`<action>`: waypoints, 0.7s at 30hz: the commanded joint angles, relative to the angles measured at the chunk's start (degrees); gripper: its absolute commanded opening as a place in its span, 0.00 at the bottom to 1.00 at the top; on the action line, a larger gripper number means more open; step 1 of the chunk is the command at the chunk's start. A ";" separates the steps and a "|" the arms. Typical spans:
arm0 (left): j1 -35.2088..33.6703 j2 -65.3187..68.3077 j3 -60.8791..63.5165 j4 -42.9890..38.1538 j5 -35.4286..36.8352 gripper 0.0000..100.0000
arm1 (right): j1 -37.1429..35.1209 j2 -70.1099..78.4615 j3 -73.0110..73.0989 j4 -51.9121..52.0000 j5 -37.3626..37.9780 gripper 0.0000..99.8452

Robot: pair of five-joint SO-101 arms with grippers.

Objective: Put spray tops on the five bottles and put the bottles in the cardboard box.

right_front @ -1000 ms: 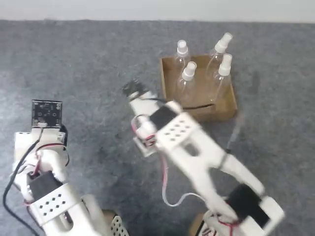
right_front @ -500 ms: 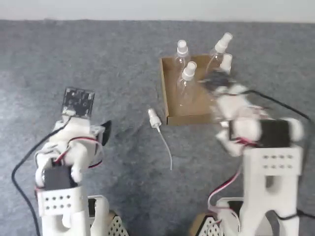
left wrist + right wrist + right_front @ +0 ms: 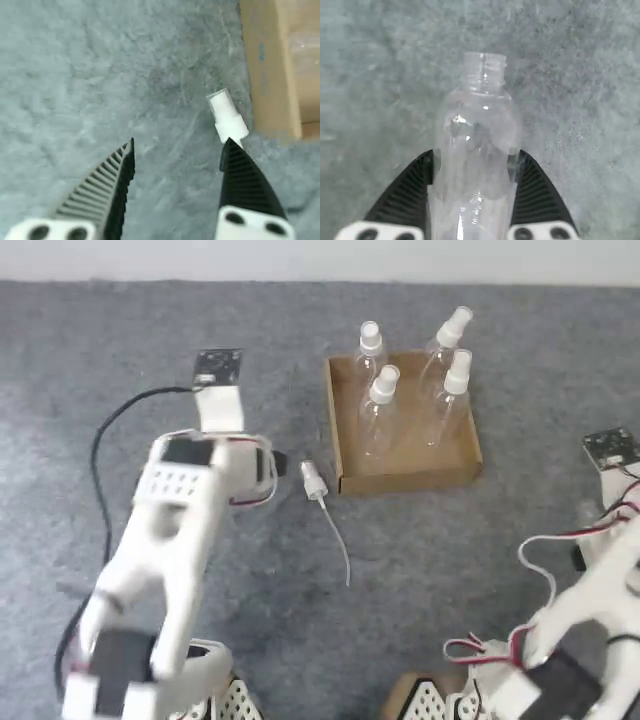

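Close in, inside my right gripper (image 3: 476, 159), the fifth bottle (image 3: 479, 112) sits clamped by its body, its bare neck pointing away over the grey worktop (image 3: 380, 60). My left gripper (image 3: 180, 145) hangs spread wide, one tip just short of the last spray top (image 3: 227, 117). That top lies on its side, thin tube trailing, just beside the cardboard box (image 3: 265, 65). Farther off, four capped bottles (image 3: 378, 405) stand in that box.

I judge the step to be fetching the top. Next I must shift sideways to straddle it, close, then bring it to the open neck.

Half a second ago my right arm (image 3: 600, 600) stood before the box and my left arm (image 3: 180, 510) hung back. Now the right has swung out wide and the left has reached in.
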 commanded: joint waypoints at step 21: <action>7.47 25.14 -19.74 -1.41 9.76 0.26 | 3.21 18.24 3.96 -19.65 5.80 0.01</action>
